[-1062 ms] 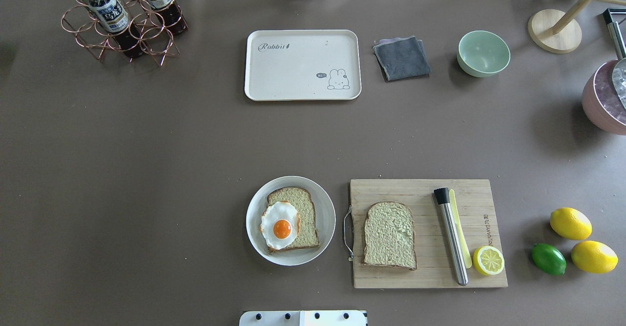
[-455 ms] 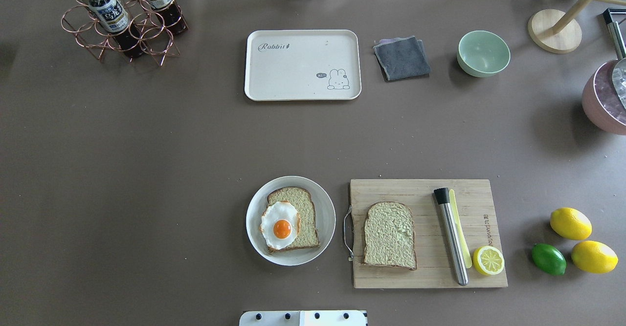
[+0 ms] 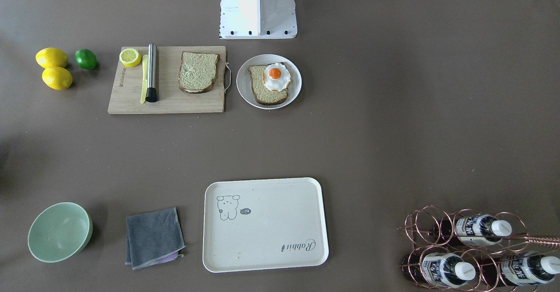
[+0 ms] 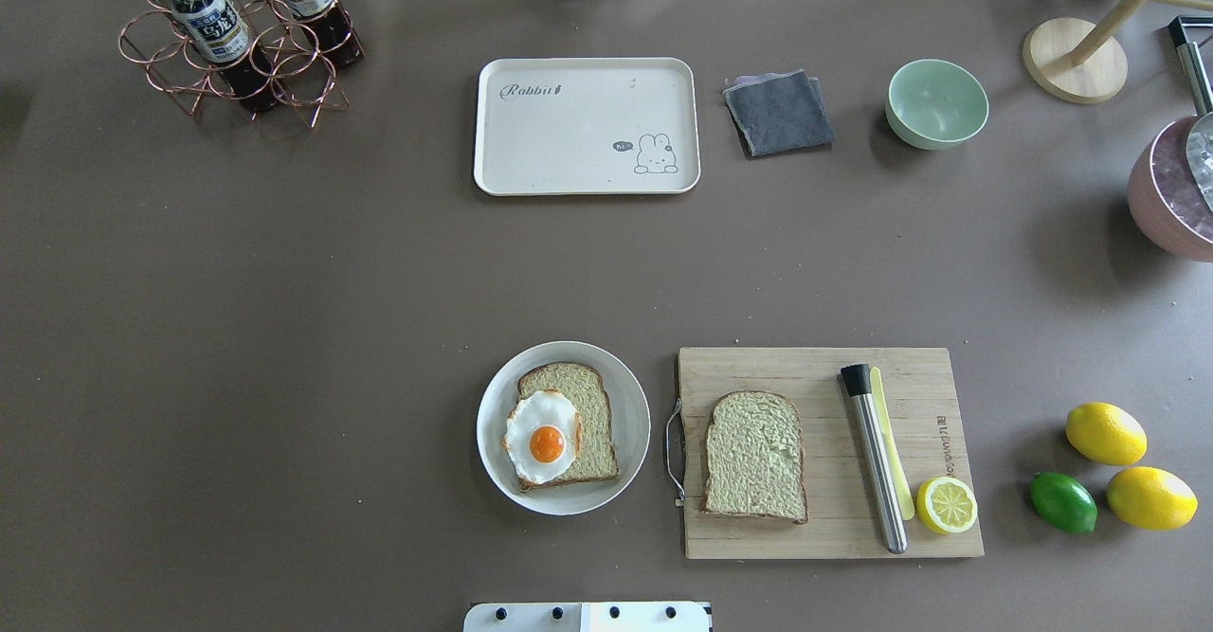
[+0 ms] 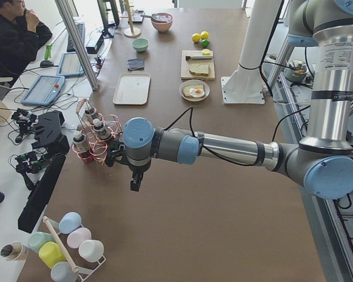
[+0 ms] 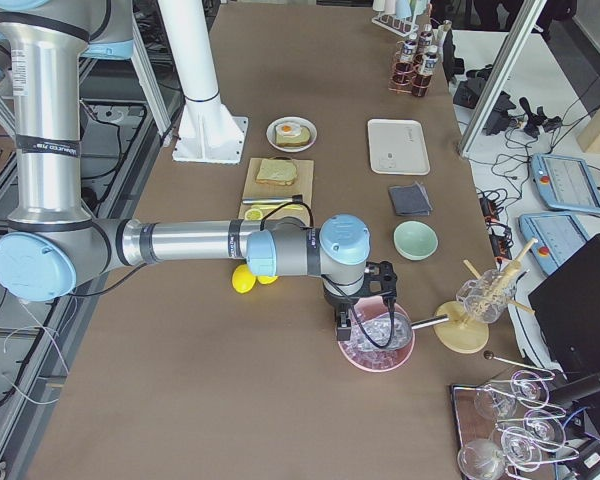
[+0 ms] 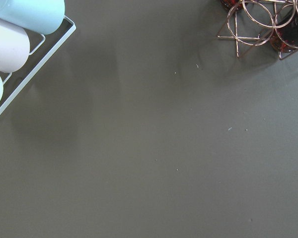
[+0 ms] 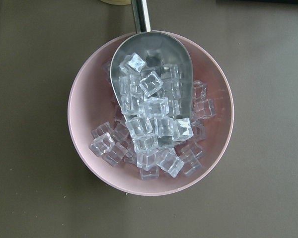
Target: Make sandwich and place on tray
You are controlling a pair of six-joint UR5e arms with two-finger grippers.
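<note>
Egg [image 4: 542,435] is on one bread slice [image 4: 593,405] at lower middle, second slice [image 4: 755,457] and top tray [image 4: 569,139] wait, and left tool [image 5: 135,181] and right tool [image 6: 344,322] are both open.

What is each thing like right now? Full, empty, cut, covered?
Tray: empty.
Egg: lying on one bread slice.
Other bread slice: bare.
Green bowl: empty.
Pink bowl: full of ice cubes.
Cloth: folded.
Lemon half: cut side up.
</note>
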